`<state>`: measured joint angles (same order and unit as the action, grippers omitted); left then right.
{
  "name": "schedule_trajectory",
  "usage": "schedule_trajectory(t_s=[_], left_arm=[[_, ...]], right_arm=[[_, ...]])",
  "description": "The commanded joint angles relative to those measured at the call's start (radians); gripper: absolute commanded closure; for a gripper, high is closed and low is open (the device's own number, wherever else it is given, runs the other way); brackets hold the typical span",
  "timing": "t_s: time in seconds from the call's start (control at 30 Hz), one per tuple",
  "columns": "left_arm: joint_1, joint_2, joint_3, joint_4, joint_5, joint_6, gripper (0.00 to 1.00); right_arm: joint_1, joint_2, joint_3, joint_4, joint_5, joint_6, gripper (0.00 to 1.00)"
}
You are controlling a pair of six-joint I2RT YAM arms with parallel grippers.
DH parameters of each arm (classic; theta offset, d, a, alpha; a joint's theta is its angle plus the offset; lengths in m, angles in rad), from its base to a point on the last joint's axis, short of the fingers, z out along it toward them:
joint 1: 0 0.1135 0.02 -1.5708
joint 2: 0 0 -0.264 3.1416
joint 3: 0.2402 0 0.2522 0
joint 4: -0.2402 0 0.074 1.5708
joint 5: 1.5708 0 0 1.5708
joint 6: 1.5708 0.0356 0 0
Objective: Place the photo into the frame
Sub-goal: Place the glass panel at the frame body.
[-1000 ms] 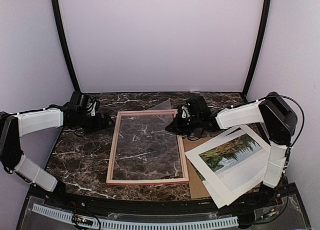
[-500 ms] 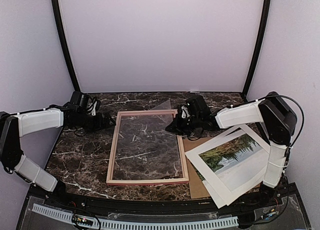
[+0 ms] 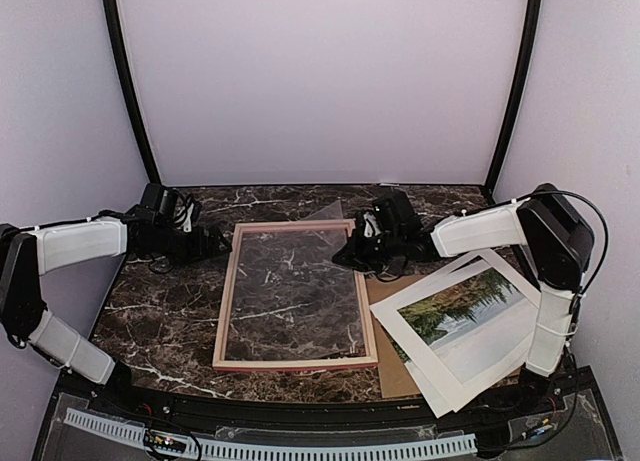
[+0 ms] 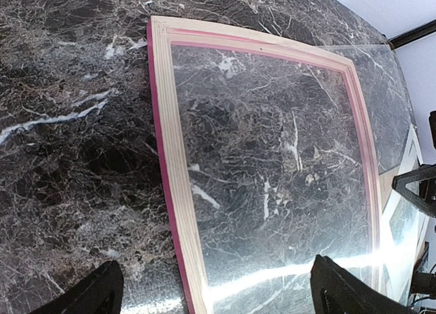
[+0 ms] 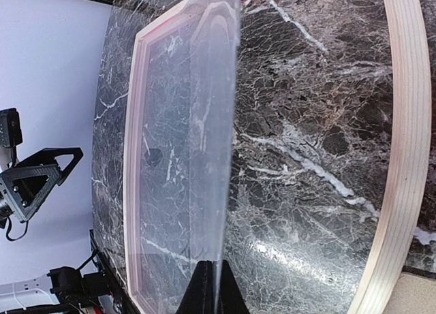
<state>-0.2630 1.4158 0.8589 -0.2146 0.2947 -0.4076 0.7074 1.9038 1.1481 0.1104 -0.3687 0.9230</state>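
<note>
The frame [image 3: 227,301] lies back side up in the middle of the table [image 3: 160,311], ready to be filled from above. The right tool [image 3: 350,249] is closed on a clear sheet [image 5: 204,157], holding it tilted over the frame's far right corner (the glazing probably goes in first). The left tool [image 3: 215,245] stands wide open beside the far left corner, and the photo [image 3: 465,306] rests face up near the table's right edge.
</note>
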Motion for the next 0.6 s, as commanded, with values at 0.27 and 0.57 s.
schedule_trajectory(t_s=[0.27,0.57], left_arm=[[-0.007,0.001,-0.015,0.007,0.005,-0.007,0.02],[-0.007,0.006,-0.014,0.006,0.006,-0.006,0.02]], right_arm=[[-0.01,0.021,0.036,0.009,0.007,-0.02,1.0],[-0.015,0.023,0.042,0.006,0.01,-0.024,1.0]])
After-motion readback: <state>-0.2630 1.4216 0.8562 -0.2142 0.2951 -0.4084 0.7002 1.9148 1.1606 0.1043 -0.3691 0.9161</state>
